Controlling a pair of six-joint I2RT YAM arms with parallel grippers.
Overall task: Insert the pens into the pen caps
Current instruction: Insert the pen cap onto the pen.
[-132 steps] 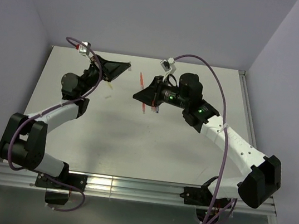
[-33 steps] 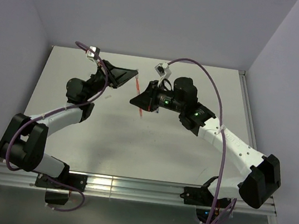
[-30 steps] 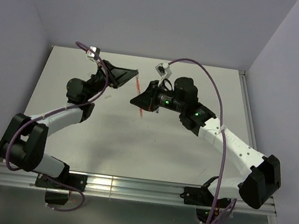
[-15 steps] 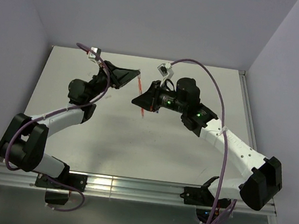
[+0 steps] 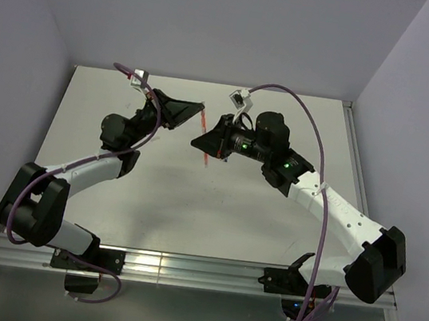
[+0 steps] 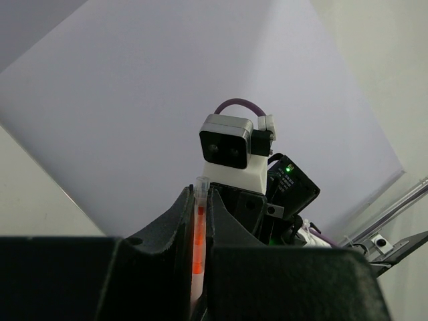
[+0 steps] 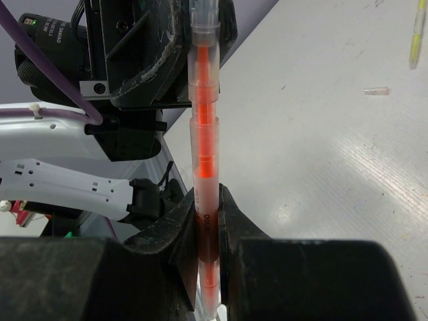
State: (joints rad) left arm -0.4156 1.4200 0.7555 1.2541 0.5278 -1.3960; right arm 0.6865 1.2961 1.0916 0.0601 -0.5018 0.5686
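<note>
Over table (image 5: 191, 205), orange pen (image 7: 202, 134) bridges left end effector (image 6: 199, 204) and right end effector (image 7: 206, 207).

pen (image 7: 202, 120) | between left end effector (image 6: 198, 200), right end effector (image 7: 206, 200) | seemingly above table (image 5: 190, 213)

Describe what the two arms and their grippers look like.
The left arm and right arm have white links with bulky black joints. Each carries a purple cable and a small silver-and-white wrist camera. The left gripper and right gripper are black, tapering wedges with two fingers. Green lights glow on the right arm.
</note>
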